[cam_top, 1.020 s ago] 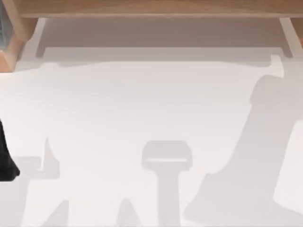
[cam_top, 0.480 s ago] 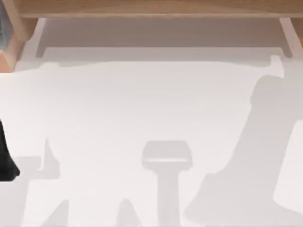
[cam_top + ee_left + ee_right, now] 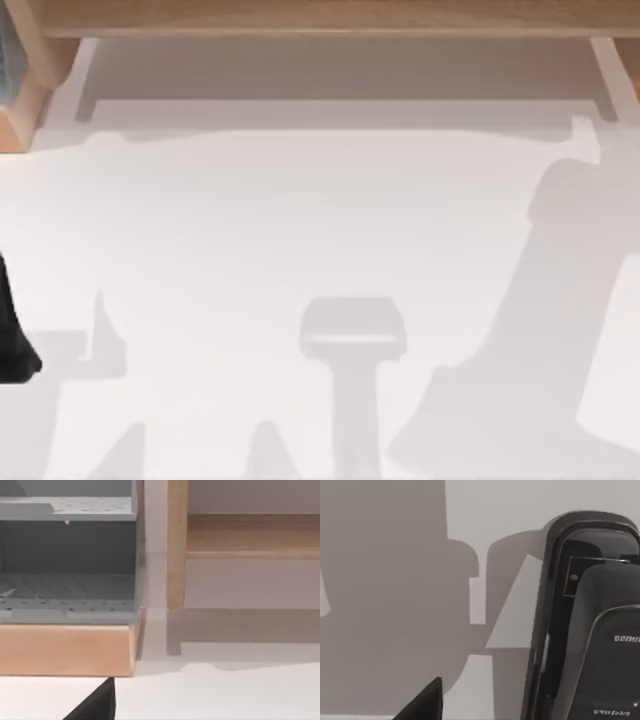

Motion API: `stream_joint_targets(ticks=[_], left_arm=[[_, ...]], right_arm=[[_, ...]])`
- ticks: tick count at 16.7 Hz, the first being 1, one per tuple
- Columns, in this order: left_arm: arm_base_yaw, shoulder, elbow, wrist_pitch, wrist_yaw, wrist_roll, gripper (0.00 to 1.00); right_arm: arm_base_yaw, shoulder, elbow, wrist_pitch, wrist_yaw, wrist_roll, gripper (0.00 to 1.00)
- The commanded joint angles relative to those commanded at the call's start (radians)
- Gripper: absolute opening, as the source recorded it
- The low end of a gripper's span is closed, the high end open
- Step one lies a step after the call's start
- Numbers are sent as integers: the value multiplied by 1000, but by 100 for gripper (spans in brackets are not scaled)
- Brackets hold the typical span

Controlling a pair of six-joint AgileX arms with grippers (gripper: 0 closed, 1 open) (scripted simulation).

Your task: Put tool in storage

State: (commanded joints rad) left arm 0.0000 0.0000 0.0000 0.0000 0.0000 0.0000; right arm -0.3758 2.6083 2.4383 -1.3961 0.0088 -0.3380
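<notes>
1. While the black tool [image 3: 592, 625] lies on the white desk [image 3: 300, 230] close under the right gripper [image 3: 422, 702], nothing is held yet; task looks to be at the approach stage.
2. Right jaws: cannot tell whether released or clenched. Left jaws: cannot tell either.
3. Left gripper [image 3: 97, 706] faces the grey pegboard storage box [image 3: 67, 565] on its wooden base [image 3: 65, 650], at the far left of the desk beside the wooden shelf [image 3: 320, 18]. Left arm [image 3: 12, 330] sits at the desk's left edge.
4. Risk: the tool's smooth curved shell could slip or roll if gripped off-centre.
5. Risk: storage is far left and the tool is by the right arm, so a long carry or handover could drop it or clip the shelf post [image 3: 176, 545].
6. Tool is elongated, with its rounded end pointing away from the right wrist camera; heading in desk terms unclear.
</notes>
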Motion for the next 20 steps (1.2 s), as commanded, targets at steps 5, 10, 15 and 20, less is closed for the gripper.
stream_joint_targets(ticks=[5, 10, 15, 20], left_arm=[[0, 0, 0, 0, 0, 0, 100], [0, 0, 0, 0, 0, 0, 100], [0, 0, 0, 0, 0, 0, 100], [0, 0, 0, 0, 0, 0, 100]], right_arm=[[2, -48, -31, 19, -14, -16, 100], [-46, -275, -184, 207, -83, -85, 100], [-217, -516, -477, 623, -172, -206, 100], [-433, -639, -888, 1198, -268, -397, 100]])
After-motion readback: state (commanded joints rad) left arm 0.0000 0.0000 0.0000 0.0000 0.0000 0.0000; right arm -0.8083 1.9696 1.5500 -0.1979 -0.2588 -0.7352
